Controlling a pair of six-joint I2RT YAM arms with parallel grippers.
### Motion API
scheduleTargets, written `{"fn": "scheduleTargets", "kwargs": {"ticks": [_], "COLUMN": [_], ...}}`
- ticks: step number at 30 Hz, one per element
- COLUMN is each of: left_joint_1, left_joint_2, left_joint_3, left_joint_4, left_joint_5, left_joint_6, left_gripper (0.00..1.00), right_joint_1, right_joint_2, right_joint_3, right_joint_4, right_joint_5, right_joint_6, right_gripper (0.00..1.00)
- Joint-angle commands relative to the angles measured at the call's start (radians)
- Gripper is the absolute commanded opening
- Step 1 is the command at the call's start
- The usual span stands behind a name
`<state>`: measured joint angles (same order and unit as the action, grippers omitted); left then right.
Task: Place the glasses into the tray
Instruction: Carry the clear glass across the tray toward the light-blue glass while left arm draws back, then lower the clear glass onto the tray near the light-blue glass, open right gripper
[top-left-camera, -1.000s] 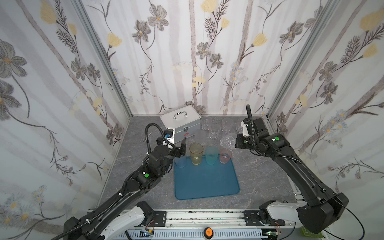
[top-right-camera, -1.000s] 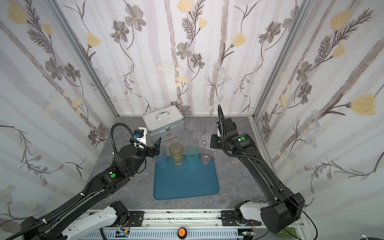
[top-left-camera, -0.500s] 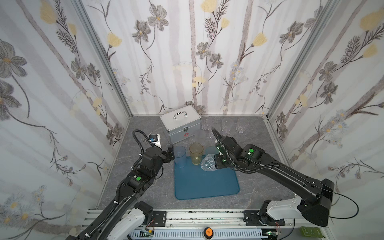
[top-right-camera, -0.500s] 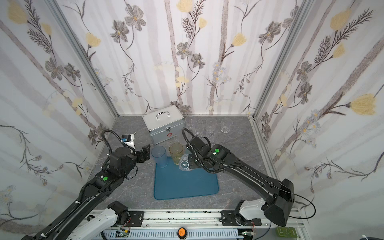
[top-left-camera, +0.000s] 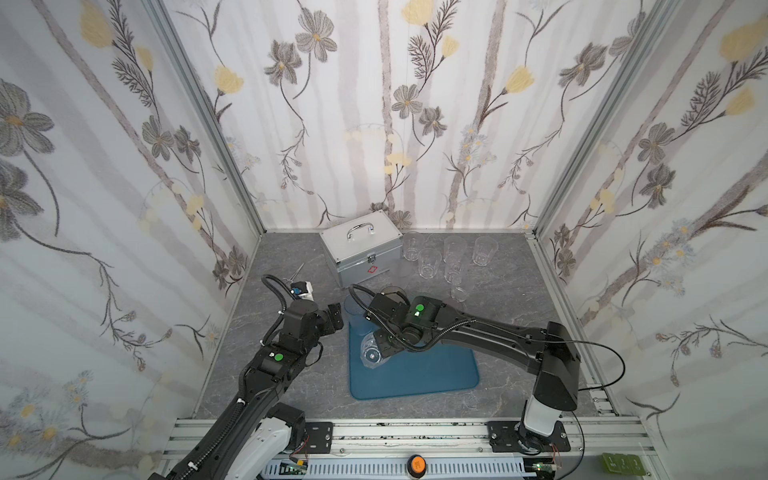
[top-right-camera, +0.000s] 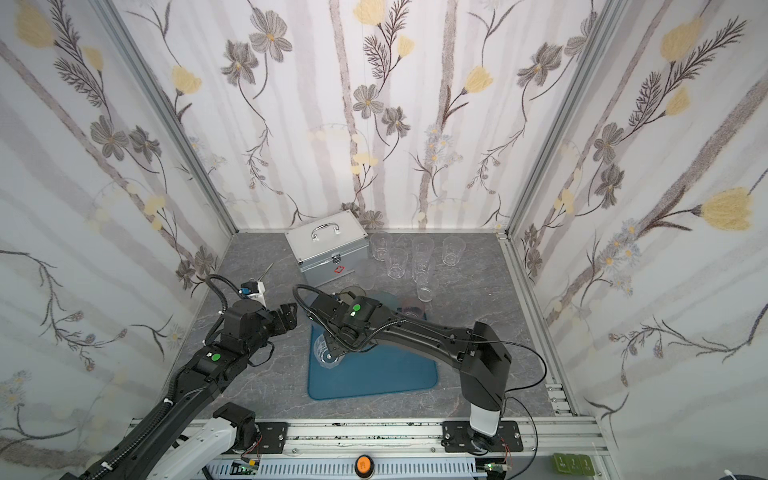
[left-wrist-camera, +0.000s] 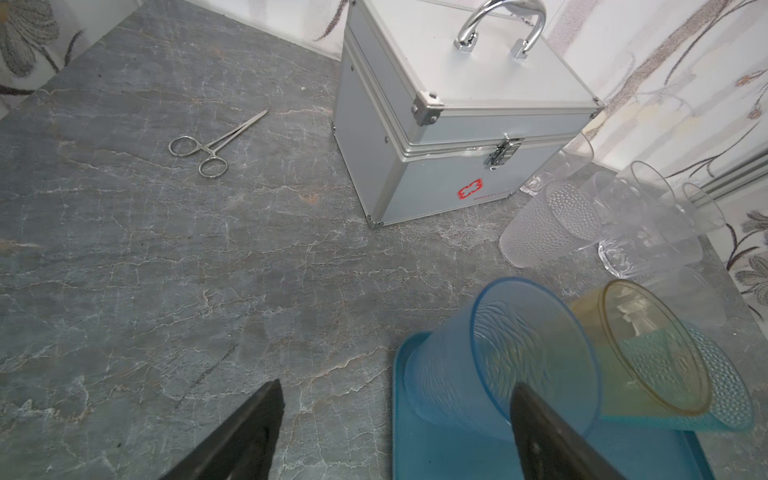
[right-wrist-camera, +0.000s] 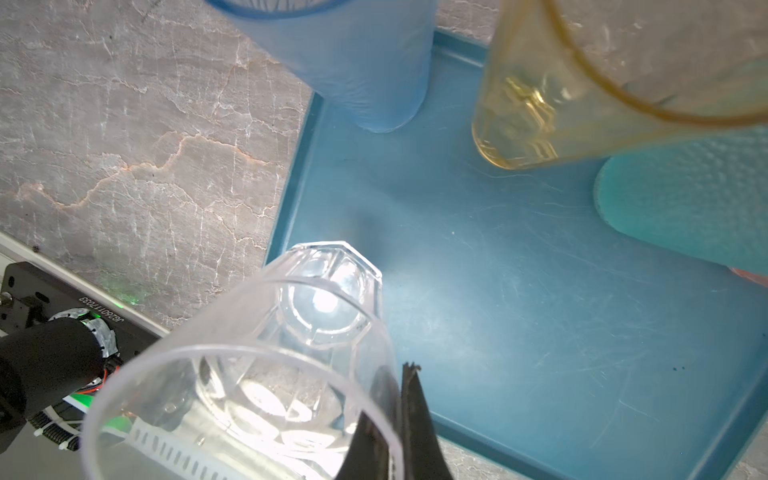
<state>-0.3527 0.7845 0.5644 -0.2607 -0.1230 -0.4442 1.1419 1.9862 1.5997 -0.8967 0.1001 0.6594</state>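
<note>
My right gripper (right-wrist-camera: 399, 374) is shut on the rim of a clear faceted glass (right-wrist-camera: 291, 353), one finger inside and one outside. In both top views this glass (top-left-camera: 371, 353) (top-right-camera: 326, 353) hangs tilted over the left edge of the teal tray (top-left-camera: 436, 370); I cannot tell whether it touches. A blue glass (left-wrist-camera: 478, 365), a yellow glass (left-wrist-camera: 648, 340) and a teal glass (left-wrist-camera: 727, 395) stand along the tray's far side, with a pink glass (top-right-camera: 412, 307) beside them. My left gripper (left-wrist-camera: 395, 386) is open, close to the blue glass and holding nothing.
A silver case (top-left-camera: 361, 245) with a handle stands at the back. Several clear glasses (top-left-camera: 430, 262) cluster on the table to its right. Metal forceps (left-wrist-camera: 212, 143) lie left of the case. The right arm (top-left-camera: 498, 336) stretches across the tray's back right.
The right arm swung from the back right to the tray, carrying the clear glass to its left edge. The left gripper drew back from the blue glass.
</note>
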Motion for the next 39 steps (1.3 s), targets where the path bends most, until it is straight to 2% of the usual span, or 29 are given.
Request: {"fn": "scheduleTargets", "kwargs": {"ticks": [1, 14, 27, 39], "left_joint_1": [0.016, 0.035, 0.034, 0.035], "left_joint_2": [-0.012, -0.052, -0.046, -0.041], "left_joint_3": [-0.012, -0.046, -0.054, -0.06], "left_joint_4": [0.005, 0.024, 0.036, 0.047], "left_joint_5": [0.016, 0.035, 0.053, 0.063], "left_joint_6": [-0.023, -0.004, -0.001, 0.002], "left_gripper": [0.88, 0.88, 0.88, 0.88], "right_joint_1": [0.005, -0.004, -0.035, -0.038], "right_joint_2": [0.059, 0.264, 0.332, 0.362], "right_joint_3": [0.057, 0.248, 0.301, 0.312], "right_joint_4": [-0.016, -0.111, -0.095, -0.056], "right_joint_5": [-0.014, 0.006, 0.008, 0.004], "right_joint_6": [-0.024, -0.088, -0.113, -0.094], "right_gripper": [0.0, 0.0, 0.0, 0.04]}}
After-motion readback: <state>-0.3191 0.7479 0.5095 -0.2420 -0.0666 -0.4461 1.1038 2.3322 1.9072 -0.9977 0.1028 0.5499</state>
